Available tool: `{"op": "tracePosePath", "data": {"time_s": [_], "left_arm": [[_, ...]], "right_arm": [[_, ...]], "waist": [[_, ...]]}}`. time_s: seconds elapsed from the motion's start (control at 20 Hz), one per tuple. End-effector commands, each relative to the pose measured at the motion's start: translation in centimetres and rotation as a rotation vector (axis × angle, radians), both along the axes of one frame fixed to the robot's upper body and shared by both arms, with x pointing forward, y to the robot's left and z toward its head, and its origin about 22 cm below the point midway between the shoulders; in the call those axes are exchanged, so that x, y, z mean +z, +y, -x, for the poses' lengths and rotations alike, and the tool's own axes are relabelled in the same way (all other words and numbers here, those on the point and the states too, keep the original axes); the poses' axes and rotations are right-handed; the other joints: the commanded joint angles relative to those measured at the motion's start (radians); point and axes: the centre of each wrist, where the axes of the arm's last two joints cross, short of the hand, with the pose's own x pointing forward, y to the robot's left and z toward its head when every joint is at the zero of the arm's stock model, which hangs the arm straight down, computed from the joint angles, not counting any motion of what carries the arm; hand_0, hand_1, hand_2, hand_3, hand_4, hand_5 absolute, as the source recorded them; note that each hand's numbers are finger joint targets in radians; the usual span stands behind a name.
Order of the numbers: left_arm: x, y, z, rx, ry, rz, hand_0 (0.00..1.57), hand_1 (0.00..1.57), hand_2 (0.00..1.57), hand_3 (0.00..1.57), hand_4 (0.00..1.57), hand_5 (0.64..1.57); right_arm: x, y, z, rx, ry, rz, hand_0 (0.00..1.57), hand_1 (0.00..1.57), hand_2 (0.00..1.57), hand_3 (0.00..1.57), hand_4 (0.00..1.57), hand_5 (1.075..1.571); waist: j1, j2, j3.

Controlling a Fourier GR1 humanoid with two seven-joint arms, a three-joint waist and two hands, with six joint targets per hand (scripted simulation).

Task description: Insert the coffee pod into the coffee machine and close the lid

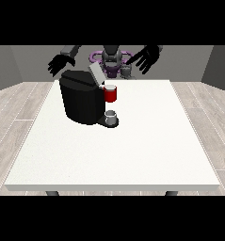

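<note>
Large white table on grey wood-plank floor, grey walls behind

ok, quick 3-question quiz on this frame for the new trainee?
1. True or false: the machine's lid is shut.
2. Where on the table does the machine stand? A) far part, towards the view's left B) near edge, centre C) far right corner
3. What do the hand at the view's left and the hand at the view's right hold?

Key:
1. False: the lid is tilted up.
2. A.
3. Nothing: both are raised over the table's far edge with fingers spread.
</note>
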Motion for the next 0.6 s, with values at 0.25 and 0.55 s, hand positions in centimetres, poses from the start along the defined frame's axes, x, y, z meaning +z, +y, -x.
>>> {"op": "tracePosePath", "data": {"time_s": [0.25,0.55], "left_arm": [[-9.7,-0.7,3.8,0.048,0.191,0.381,0.00,0.00,0.00,0.00,0.00,1.571],[-14.1,-0.8,6.8,0.090,0.187,0.495,0.00,0.00,0.00,0.00,0.09,1.571]], "right_arm": [[-0.5,-0.8,2.2,0.100,0.060,0.043,0.00,0.00,0.00,0.00,0.37,1.571],[5.1,-0.7,-0.9,0.173,-0.084,0.100,0.00,0.00,0.00,0.00,0.04,1.571]], "waist": [[0.114,-0.234,0.0006],[0.158,-0.187,0.0008]]}}
